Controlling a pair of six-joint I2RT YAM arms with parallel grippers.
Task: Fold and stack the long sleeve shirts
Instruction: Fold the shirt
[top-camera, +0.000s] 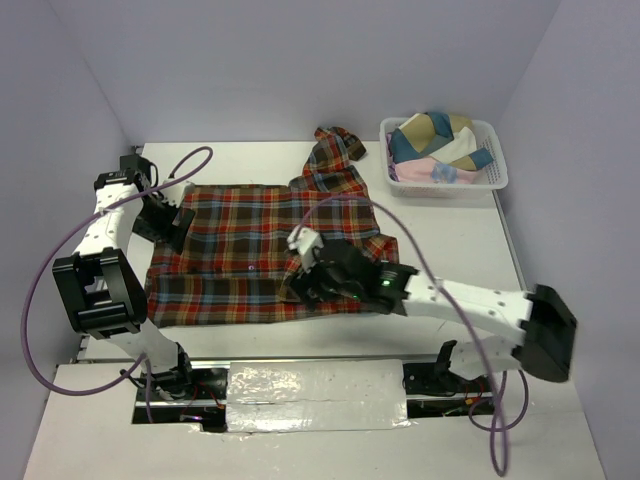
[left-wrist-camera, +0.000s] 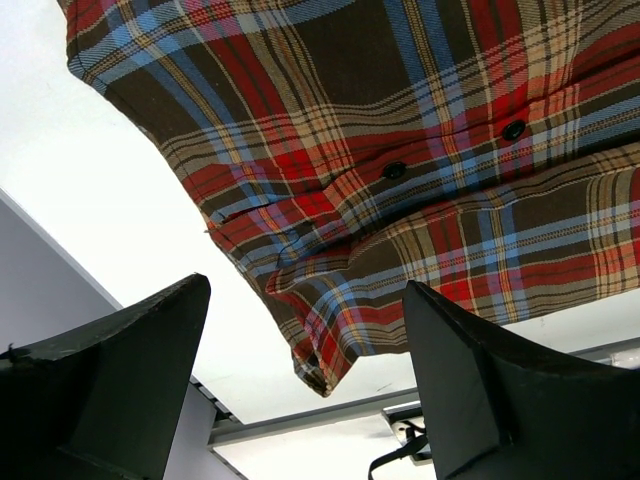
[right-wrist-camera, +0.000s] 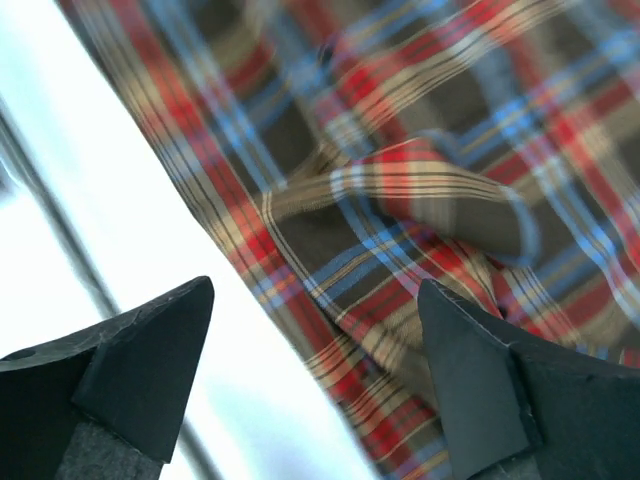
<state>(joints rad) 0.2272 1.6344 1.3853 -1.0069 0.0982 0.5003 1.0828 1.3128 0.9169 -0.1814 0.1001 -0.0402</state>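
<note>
One long sleeve shirt (top-camera: 250, 245), plaid in red, brown and blue, lies spread flat in the middle of the table, with a sleeve (top-camera: 335, 150) bunched toward the back. My left gripper (top-camera: 165, 222) is at the shirt's left edge, open and holding nothing. In the left wrist view a shirt corner (left-wrist-camera: 322, 365) with buttons (left-wrist-camera: 394, 170) lies just beyond the left gripper (left-wrist-camera: 308, 290). My right gripper (top-camera: 303, 272) hovers over the shirt's near right part, open. In the right wrist view the right gripper (right-wrist-camera: 315, 290) straddles a rumpled fold (right-wrist-camera: 440, 205) by the shirt's edge.
A white slotted basket (top-camera: 440, 188) at the back right holds several folded cloths (top-camera: 435, 140) in blue, tan and pink. Bare white table (top-camera: 450, 240) lies right of the shirt. Walls close in on the left, back and right. Purple cables loop from both arms.
</note>
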